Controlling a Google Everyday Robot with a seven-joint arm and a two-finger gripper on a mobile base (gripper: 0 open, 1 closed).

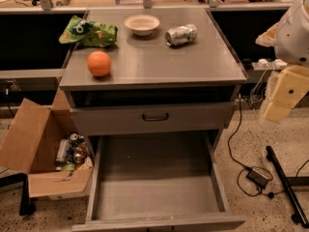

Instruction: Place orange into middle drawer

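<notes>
1. Orange (99, 64): sits on the grey cabinet top (159, 62), front-left area, near the left edge. Upright and resting free, with nothing touching it.
2. Green crumpled bag (89, 32): lies behind the orange at the back-left of the top, overhanging the left edge a little. Apart from the fruit.
3. Cream bowl (142, 24): back centre of the top, upright. Crushed silver can (181, 35) lies on its side just to the right of the bowl, not touching it.
4. Handled drawer front (155, 116): grey, with a small dark curved handle. It sits right under the top, above the open drawer.
5. Middle drawer (157, 197): pulled far out toward the camera, below the handled front. Wide flat grey tray with low side walls, its front lip at the bottom edge of view. The orange is not in it.
6. Gripper (285, 96): at the far right edge, a pale yellowish piece hanging under the white arm housing. It is beside the cabinet at about the height of the cabinet top in view, well apart from the orange. Claw apart or together: apart.
7. Cardboard box (34, 149): on the floor left of the cabinet, flaps open, with cans and scraps (72, 151) inside.
8. Black cable with power brick (258, 177): on the speckled floor to the right of the open drawer.
</notes>
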